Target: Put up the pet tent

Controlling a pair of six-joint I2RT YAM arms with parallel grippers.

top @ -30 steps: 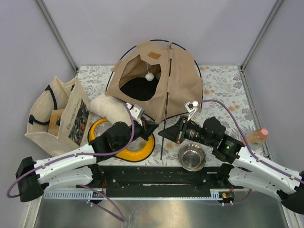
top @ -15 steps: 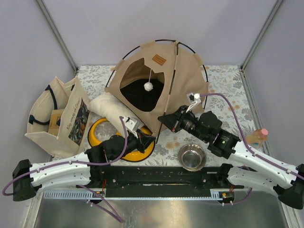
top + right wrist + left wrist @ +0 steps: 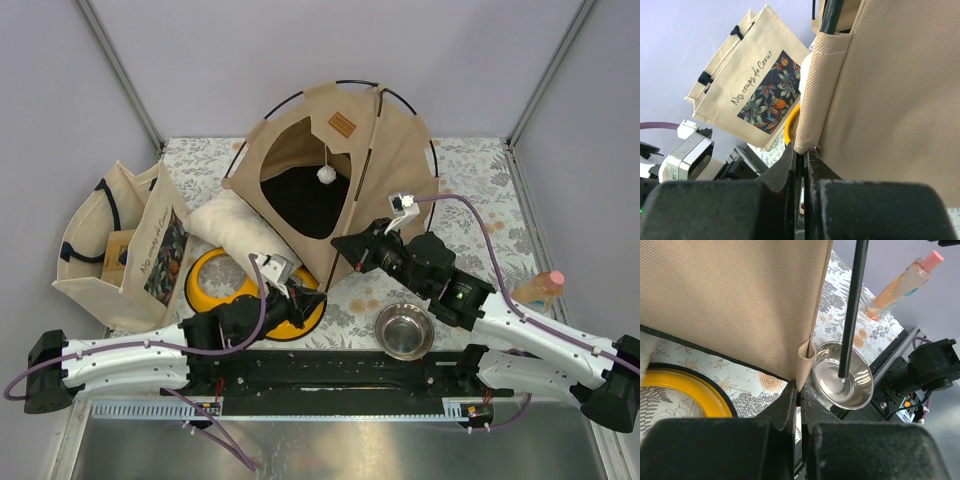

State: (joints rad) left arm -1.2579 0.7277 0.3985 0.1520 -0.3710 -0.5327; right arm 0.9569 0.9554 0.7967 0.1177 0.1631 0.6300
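The tan pet tent [image 3: 385,175] stands at the back middle, with black poles arching over it. It has a brown label [image 3: 343,124], a white pompom [image 3: 326,175] in the doorway and a black floor inside. My left gripper [image 3: 308,292] is shut on the tent's near front corner loop [image 3: 803,360], as the left wrist view [image 3: 800,392] shows. My right gripper [image 3: 346,246] is shut at the lower end of the canvas pole sleeve [image 3: 812,115], where the black pole [image 3: 831,15] enters; its jaws [image 3: 801,150] pinch the sleeve end. A free pole end [image 3: 852,310] hangs above the steel bowl.
A cream printed tote bag [image 3: 120,245] stands at the left, also seen in the right wrist view [image 3: 757,90]. A white fluffy cushion [image 3: 235,228] and a yellow ring [image 3: 215,280] lie by the left gripper. A steel bowl [image 3: 404,330] sits near the front. A bottle [image 3: 538,288] is at the right.
The tent has risen and shifted back and right, and stands fuller. My right gripper moved toward the back along the pole. My left arm drew back toward the near edge, still holding the corner.
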